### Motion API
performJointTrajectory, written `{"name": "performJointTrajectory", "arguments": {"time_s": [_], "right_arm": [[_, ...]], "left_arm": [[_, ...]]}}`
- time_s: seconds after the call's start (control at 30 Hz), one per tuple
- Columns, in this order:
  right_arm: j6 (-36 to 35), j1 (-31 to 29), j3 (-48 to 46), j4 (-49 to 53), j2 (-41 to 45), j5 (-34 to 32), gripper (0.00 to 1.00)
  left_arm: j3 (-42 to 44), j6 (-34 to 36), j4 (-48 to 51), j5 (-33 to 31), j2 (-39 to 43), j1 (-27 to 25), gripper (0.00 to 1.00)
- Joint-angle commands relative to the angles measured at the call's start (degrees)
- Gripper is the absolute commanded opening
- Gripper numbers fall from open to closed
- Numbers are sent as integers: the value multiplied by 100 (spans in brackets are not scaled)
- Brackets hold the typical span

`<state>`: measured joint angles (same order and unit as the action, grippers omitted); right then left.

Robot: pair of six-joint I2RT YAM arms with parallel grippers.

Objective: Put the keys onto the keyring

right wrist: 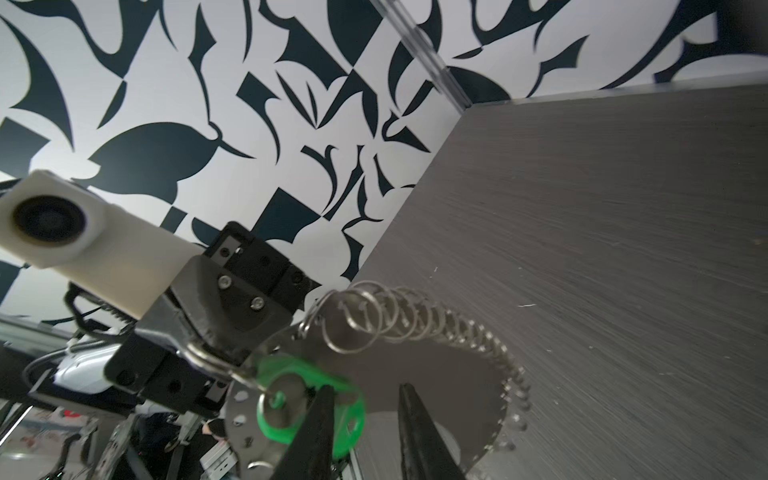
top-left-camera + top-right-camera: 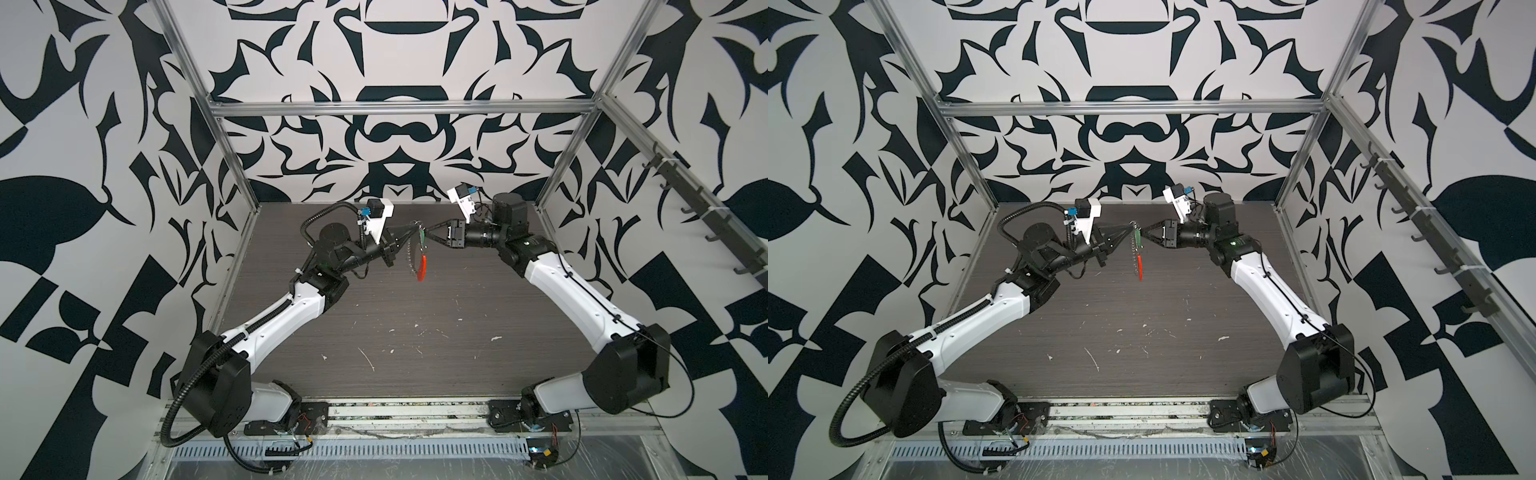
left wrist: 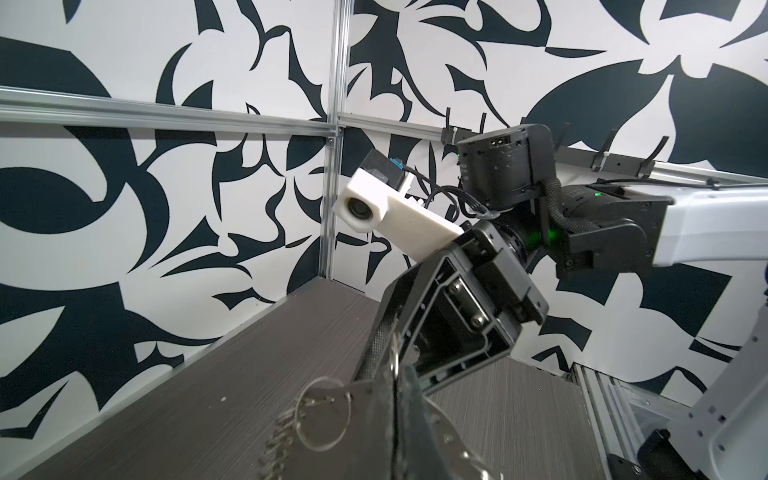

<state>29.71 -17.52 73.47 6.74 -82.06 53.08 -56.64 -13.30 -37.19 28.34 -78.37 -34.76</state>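
The keyring [image 2: 411, 254] hangs above the table between both arms, a flat grey disc with small wire rings along its rim and a red piece [image 2: 422, 268]. My left gripper [image 2: 414, 227] is shut on its upper part; in the left wrist view the jaws [image 3: 398, 399] meet at the rim beside a small ring [image 3: 324, 415]. The green tag of the keys [image 1: 286, 372] hangs by its small ring from the keyring next to my left gripper. My right gripper [image 1: 365, 415] is open; one finger [image 1: 320, 419] crosses the tag and nothing bridges the gap. In both top views the right gripper [image 2: 1145, 235] points at the tag [image 2: 1139, 242].
The dark wood-grain table [image 2: 415, 332] carries white flecks. Aluminium frame posts stand at the back corners, and a rail of black hooks [image 2: 706, 216] runs along the right wall. Both arm bases sit on the front rail [image 2: 415, 411].
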Motion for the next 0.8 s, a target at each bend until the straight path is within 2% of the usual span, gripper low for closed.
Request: {"name": "performJointTrajectory", "arguments": {"time_s": [0.0, 0.13, 0.33, 0.47, 0.77], "right_arm": [[-873, 108, 526, 839, 419, -829, 31], [-1138, 100, 615, 831, 584, -1293, 31], [-730, 65, 157, -768, 598, -364, 33], [-382, 29, -57, -1573, 517, -76, 36], [-128, -73, -81, -2019, 208, 185, 40]], "left_arm": [[20, -50, -456, 92, 138, -5, 0], [-7, -88, -462, 217, 61, 36, 0], [-121, -786, -832, 660, -240, 251, 0], [-169, -1212, -1222, 813, -454, 346, 0], [-268, -1630, -1535, 980, -652, 345, 0]]}}
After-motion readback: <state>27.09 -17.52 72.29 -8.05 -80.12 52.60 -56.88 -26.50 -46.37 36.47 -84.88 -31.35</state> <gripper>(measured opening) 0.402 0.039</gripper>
